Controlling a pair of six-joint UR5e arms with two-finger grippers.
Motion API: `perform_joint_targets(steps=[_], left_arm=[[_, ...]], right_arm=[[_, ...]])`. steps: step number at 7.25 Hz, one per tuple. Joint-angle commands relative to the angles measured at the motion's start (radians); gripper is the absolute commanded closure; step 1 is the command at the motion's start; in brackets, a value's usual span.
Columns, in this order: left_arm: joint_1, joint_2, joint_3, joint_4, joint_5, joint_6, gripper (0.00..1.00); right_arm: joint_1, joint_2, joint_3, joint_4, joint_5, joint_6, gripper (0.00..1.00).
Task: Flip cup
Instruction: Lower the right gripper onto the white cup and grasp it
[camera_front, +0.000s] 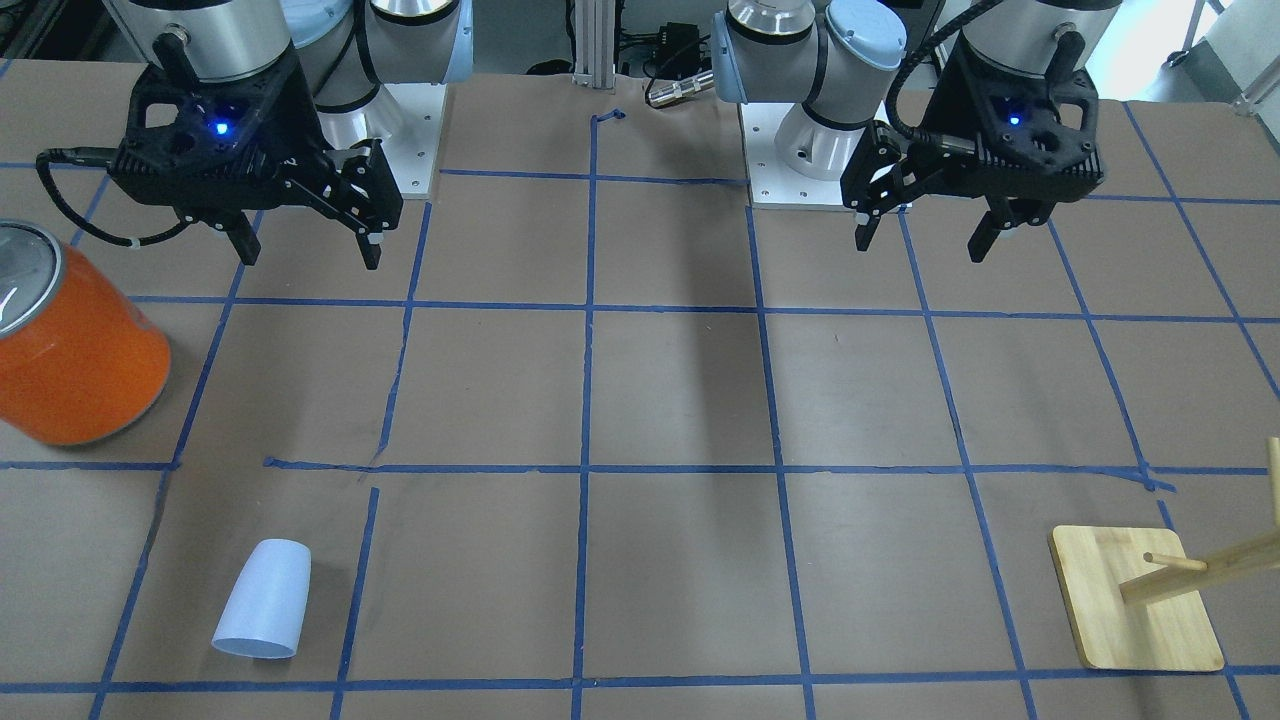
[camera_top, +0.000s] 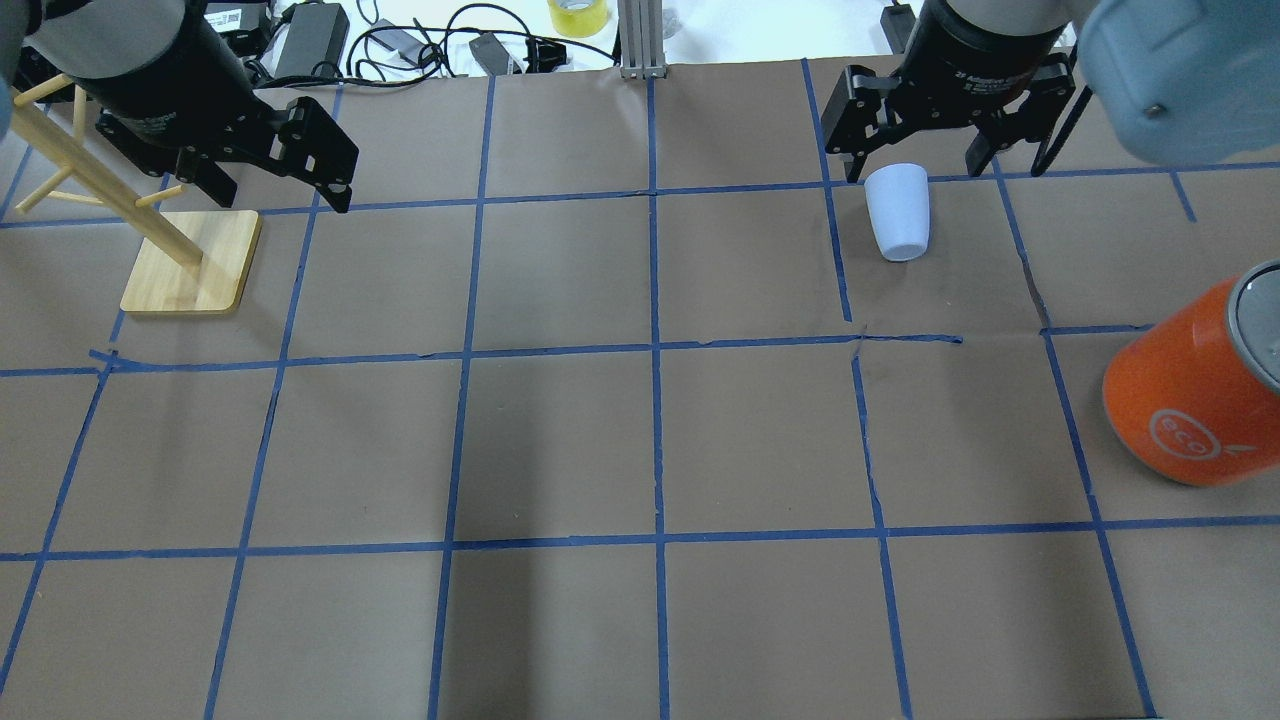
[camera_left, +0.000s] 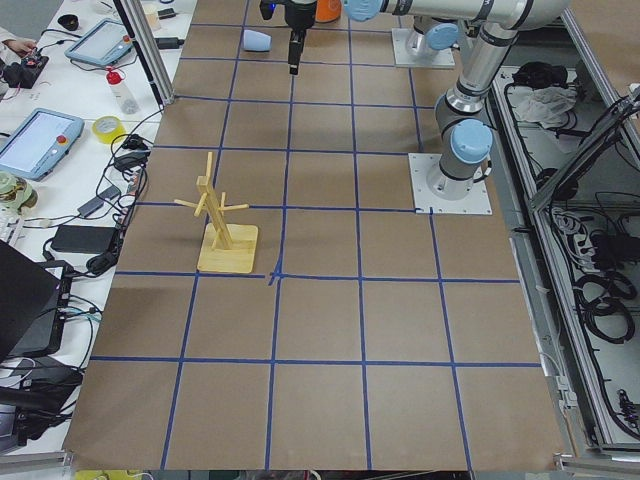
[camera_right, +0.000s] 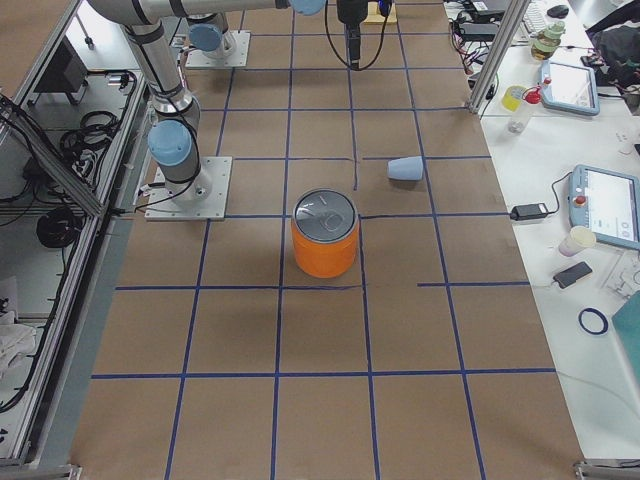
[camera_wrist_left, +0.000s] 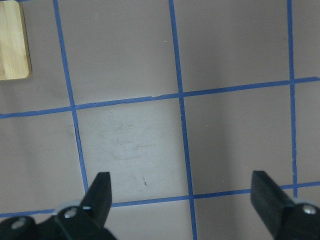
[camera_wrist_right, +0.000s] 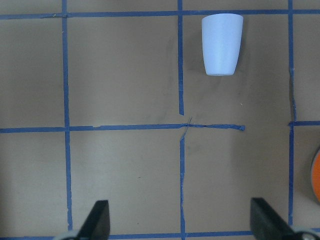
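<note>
Lying on its side on the worktop (camera_front: 680, 400), mouth turned away from the robot, the cup (camera_front: 262, 600) sits well apart from the orange can (camera_front: 75, 350). The right claw (camera_front: 308, 255) and left claw (camera_front: 920, 248) hang wide open, empty. A glancing finger could send the tapered cup rolling off.

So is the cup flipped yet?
Not yet. Nothing looks done: the cup seems to lie on its side on the table, with no gripper touching it. Nothing is in hand either: the right gripper and the left gripper are both open and empty, well away from it. Left to do: reach the cup, grab it and flip it.
</note>
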Motion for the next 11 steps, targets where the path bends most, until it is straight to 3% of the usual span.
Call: perform_joint_targets(steps=[1,9,10,11], left_arm=[[0.000,0.000,-0.001,0.001,0.000,-0.001,0.00],[0.000,0.003,0.005,0.024,-0.002,-0.012,0.00],[0.000,0.000,0.002,0.028,-0.003,-0.009,0.00],[0.000,0.000,0.001,0.027,-0.003,-0.012,0.00]], right_arm=[[0.001,0.000,0.000,0.000,-0.003,0.003,0.00],[-0.008,-0.001,0.008,0.000,-0.001,0.006,0.00],[-0.010,0.002,0.016,-0.018,-0.003,0.001,0.00],[-0.034,0.026,0.022,-0.120,-0.004,-0.009,0.00]])
